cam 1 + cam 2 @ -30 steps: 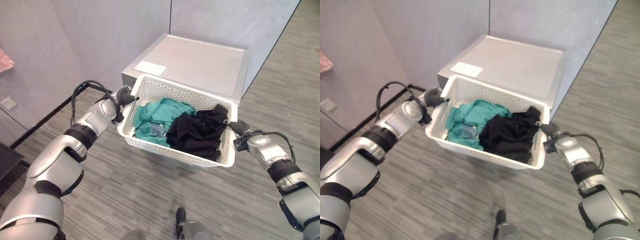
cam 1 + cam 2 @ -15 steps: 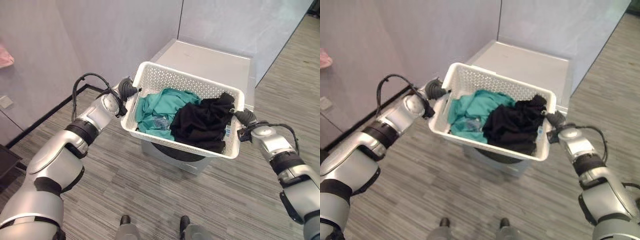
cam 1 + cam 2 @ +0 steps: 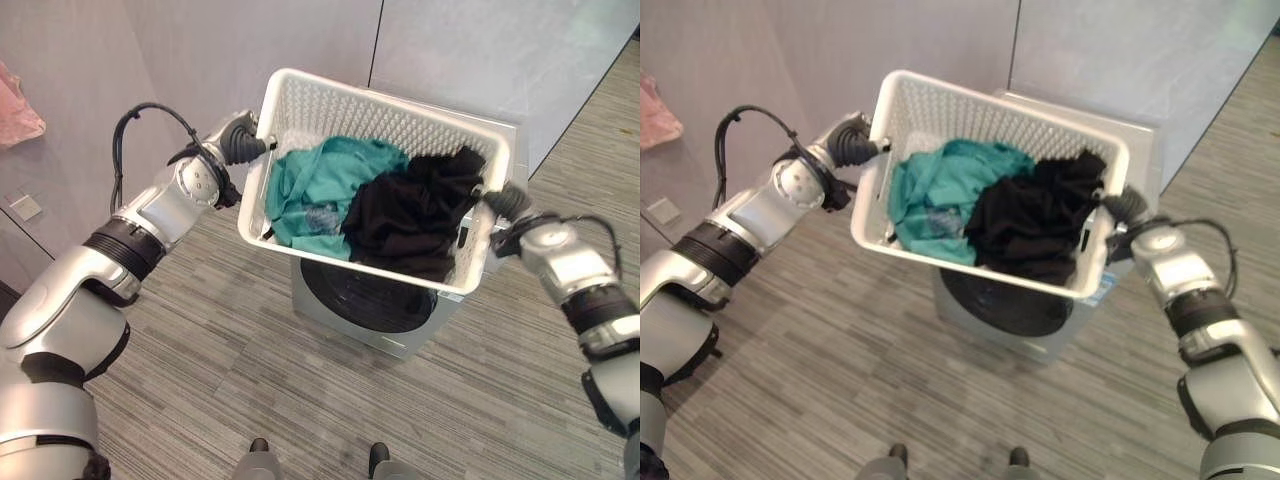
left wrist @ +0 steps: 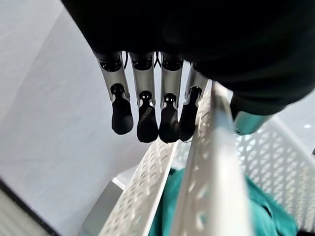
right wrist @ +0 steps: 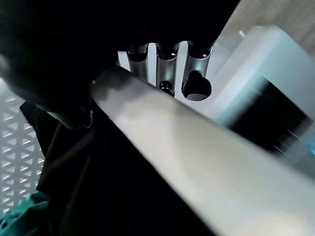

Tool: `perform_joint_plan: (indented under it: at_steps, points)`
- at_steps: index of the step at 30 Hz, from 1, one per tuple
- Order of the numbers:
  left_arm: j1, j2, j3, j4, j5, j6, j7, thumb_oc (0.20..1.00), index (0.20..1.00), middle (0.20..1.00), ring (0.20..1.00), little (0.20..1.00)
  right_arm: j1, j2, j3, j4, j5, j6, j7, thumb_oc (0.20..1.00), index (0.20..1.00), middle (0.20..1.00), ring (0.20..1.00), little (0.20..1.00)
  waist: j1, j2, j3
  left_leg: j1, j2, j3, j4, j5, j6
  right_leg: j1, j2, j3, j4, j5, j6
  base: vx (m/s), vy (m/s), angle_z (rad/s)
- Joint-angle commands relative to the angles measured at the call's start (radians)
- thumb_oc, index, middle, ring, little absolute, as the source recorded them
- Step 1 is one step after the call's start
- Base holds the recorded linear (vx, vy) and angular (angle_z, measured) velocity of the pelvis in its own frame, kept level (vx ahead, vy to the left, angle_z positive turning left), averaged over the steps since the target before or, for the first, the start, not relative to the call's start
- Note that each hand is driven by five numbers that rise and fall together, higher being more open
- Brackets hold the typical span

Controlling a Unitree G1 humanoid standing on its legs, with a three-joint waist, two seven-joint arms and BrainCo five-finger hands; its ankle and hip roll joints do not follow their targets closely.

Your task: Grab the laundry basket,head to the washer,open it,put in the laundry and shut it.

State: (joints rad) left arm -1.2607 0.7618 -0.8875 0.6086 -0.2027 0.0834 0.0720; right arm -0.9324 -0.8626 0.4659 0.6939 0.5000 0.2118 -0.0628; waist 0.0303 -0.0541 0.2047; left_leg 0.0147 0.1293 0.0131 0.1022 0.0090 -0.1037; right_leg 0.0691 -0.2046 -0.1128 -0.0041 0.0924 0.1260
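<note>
A white perforated laundry basket (image 3: 380, 95) hangs in the air above the grey washer (image 3: 335, 322), tilted with its far rim higher. Inside lie a teal cloth (image 3: 315, 190) on the left and a black cloth (image 3: 420, 215) on the right. My left hand (image 3: 240, 140) pinches the basket's left end, its fingers (image 4: 147, 118) outside the wall and its thumb over the rim (image 4: 216, 147). At the right end, my right hand (image 3: 508, 203) is curled round the rim (image 5: 197, 162). The washer's dark round door (image 3: 375, 300) is closed below the basket.
Grey wall panels stand right behind the washer. A pink cloth (image 3: 20, 105) hangs on the wall at far left, with a wall socket (image 3: 25, 207) under it. Wood-pattern floor (image 3: 200, 380) spreads in front of and beside the washer.
Both hands have moved the basket and tipped it toward me. The view has shifted, so the washer's front door now shows under the basket.
</note>
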Motion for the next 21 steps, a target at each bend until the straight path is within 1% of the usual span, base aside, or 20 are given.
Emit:
perform_joint_plan:
  at_steps: [1,2,3,5,6,8,12,14,16,20,21]
  points:
    - [-0.19,-0.114,-0.025,0.012,-0.078,-0.141,0.041,0.2,0.2,0.2,0.2,0.2,-0.233,-0.046,0.022,0.035,0.037,-0.143,-0.012,0.2,0.2,0.2,0.2,0.2,0.03,0.009,-0.129,0.035,0.052,-0.04,0.023,-0.071,0.036,0.004,-0.028,-0.017,0.052,-0.116,0.05,0.0,0.0,0.0]
    - [-0.19,-0.114,-0.024,0.012,-0.078,-0.141,0.04,0.2,0.2,0.2,0.2,0.2,-0.235,-0.046,0.024,0.037,0.038,-0.144,-0.011,0.2,0.2,0.2,0.2,0.2,0.029,0.009,-0.129,0.035,0.052,-0.04,0.023,-0.071,0.036,0.004,-0.028,-0.017,0.052,-0.115,0.05,0.04,0.002,-0.03]
    - [-0.217,-0.117,-0.04,0.025,-0.079,-0.141,0.039,0.2,0.2,0.2,0.2,0.2,-0.278,-0.066,0.05,0.082,0.037,-0.139,-0.008,0.2,0.2,0.2,0.2,0.2,0.024,0.011,-0.133,0.04,0.056,-0.039,0.026,-0.083,0.034,0.008,-0.026,-0.018,0.053,-0.124,0.053,0.04,0.014,-0.03]
    - [-0.247,-0.127,-0.057,0.046,-0.081,-0.138,0.038,0.2,0.2,0.2,0.2,0.2,-0.339,-0.079,0.083,0.136,0.039,-0.137,-0.005,0.2,0.2,0.2,0.2,0.2,0.017,0.011,-0.135,0.038,0.055,-0.04,0.03,-0.086,0.033,0.006,-0.027,-0.019,0.056,-0.125,0.054,0.02,0.011,-0.01]
    - [-0.249,-0.127,-0.056,0.047,-0.081,-0.139,0.038,0.2,0.2,0.2,0.2,0.2,-0.345,-0.079,0.087,0.14,0.04,-0.138,-0.004,0.2,0.2,0.2,0.2,0.2,0.017,0.011,-0.133,0.033,0.053,-0.04,0.031,-0.078,0.034,0.001,-0.029,-0.019,0.056,-0.119,0.052,0.0,0.0,0.0]
    - [-0.274,-0.15,-0.077,0.1,-0.081,-0.138,0.031,0.2,0.2,0.2,0.2,0.2,-0.406,-0.075,0.132,0.218,0.037,-0.134,0.007,0.2,0.2,0.2,0.2,0.2,0.008,0.014,-0.131,0.035,0.054,-0.042,0.037,-0.092,0.033,-0.003,-0.03,-0.015,0.066,-0.126,0.055,0.0,0.009,-0.02]
    - [-0.266,-0.153,-0.077,0.124,-0.082,-0.135,0.028,0.2,0.2,0.2,0.2,0.2,-0.412,-0.054,0.141,0.238,0.03,-0.126,0.013,0.2,0.2,0.2,0.2,0.2,0.002,0.016,-0.125,0.035,0.052,-0.038,0.042,-0.098,0.033,-0.011,-0.03,-0.011,0.071,-0.125,0.056,0.01,0.002,-0.05]
    - [-0.244,-0.152,-0.07,0.12,-0.089,-0.13,0.024,0.2,0.2,0.2,0.2,0.2,-0.382,-0.045,0.129,0.213,0.028,-0.12,0.016,0.2,0.2,0.2,0.2,0.2,-0.006,0.019,-0.118,0.034,0.054,-0.037,0.039,-0.097,0.033,-0.016,-0.026,-0.008,0.071,-0.127,0.053,0.05,-0.028,-0.19]
    - [-0.238,-0.149,-0.068,0.123,-0.091,-0.129,0.025,0.2,0.2,0.2,0.2,0.2,-0.369,-0.045,0.124,0.199,0.024,-0.118,0.015,0.2,0.2,0.2,0.2,0.2,-0.009,0.02,-0.116,0.034,0.056,-0.038,0.033,-0.094,0.032,-0.021,-0.022,-0.008,0.071,-0.129,0.052,0.04,-0.041,-0.07]
    - [-0.225,-0.124,-0.072,0.133,-0.104,-0.124,0.021,0.2,0.2,0.2,0.2,0.2,-0.315,-0.042,0.103,0.161,0.022,-0.119,0.008,0.2,0.2,0.2,0.2,0.2,-0.02,0.027,-0.107,0.039,0.076,-0.036,-0.001,-0.07,0.022,-0.039,-0.004,-0.009,0.082,-0.14,0.043,0.06,-0.098,-0.02]
    - [-0.225,-0.103,-0.072,0.129,-0.11,-0.123,0.019,0.2,0.2,0.2,0.2,0.2,-0.287,-0.06,0.083,0.139,0.025,-0.123,0.002,0.2,0.2,0.2,0.2,0.2,-0.028,0.028,-0.101,0.036,0.097,-0.034,-0.007,-0.04,0.008,-0.046,0.014,-0.015,0.093,-0.151,0.034,0.05,-0.162,-0.02]
